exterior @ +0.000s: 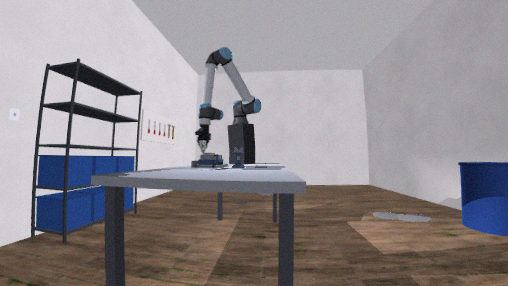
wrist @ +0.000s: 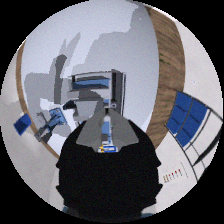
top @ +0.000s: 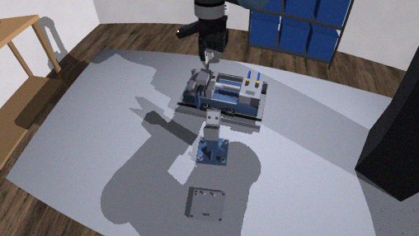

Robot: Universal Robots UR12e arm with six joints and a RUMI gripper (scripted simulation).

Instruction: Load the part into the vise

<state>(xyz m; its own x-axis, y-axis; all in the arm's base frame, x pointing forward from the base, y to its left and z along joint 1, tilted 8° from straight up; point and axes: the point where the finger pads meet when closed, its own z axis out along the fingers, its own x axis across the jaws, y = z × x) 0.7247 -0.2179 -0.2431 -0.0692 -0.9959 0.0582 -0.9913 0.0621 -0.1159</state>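
Observation:
My gripper is shut with nothing between its fingers. It hangs just above the left end of the blue vise. A grey block that looks like the part lies between the two jaws at that end, right under my fingertips. I cannot tell which way its slot faces, or whether it touches the fixed jaw or the work stop. The grey infeed plate near the table's front edge is bare.
The V-block stands on its blue base between the vise and the infeed plate. A blue-bin shelf stands behind the table, a black cabinet at the right, and a wooden table at the left.

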